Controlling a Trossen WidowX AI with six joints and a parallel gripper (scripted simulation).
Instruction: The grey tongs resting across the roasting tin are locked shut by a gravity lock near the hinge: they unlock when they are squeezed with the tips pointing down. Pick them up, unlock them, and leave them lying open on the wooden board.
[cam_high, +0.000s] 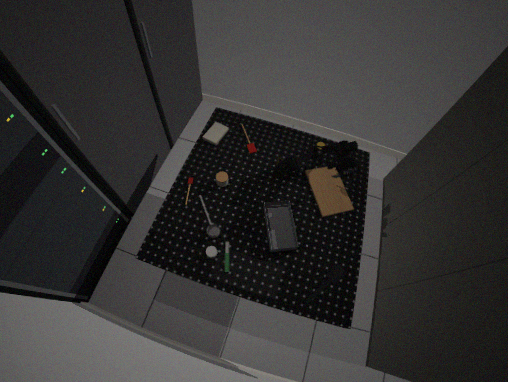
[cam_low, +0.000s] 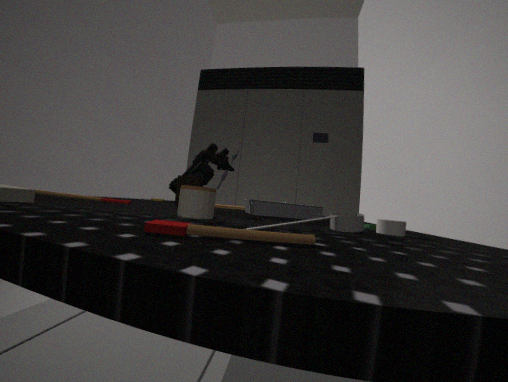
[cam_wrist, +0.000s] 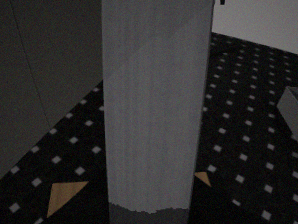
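My gripper (cam_low: 229, 165) is shut on the grey tongs (cam_low: 223, 177) (cam_wrist: 152, 110), held in the air and steeply tilted in the exterior view. The tongs fill the middle of the wrist view as a broad grey bar. Which end points down, and whether their arms are locked or spread, I cannot tell. The wooden board (cam_high: 330, 195) (cam_low: 231, 207) lies flat by the arm; two corners of the board (cam_wrist: 64, 196) show either side of the tongs in the wrist view. The roasting tin (cam_high: 283, 226) (cam_low: 285, 209) stands beside the board, with no tongs across it.
A wooden-topped pot (cam_high: 222, 178) (cam_low: 196, 204), two red-headed tools (cam_high: 251, 148) (cam_high: 190, 180), a ladle (cam_high: 213, 230), a white round piece (cam_high: 211, 251), a green-handled tool (cam_high: 227, 261) and a pale block (cam_high: 216, 133) lie away from the board. A small yellow item (cam_high: 320, 145) is near the arm.
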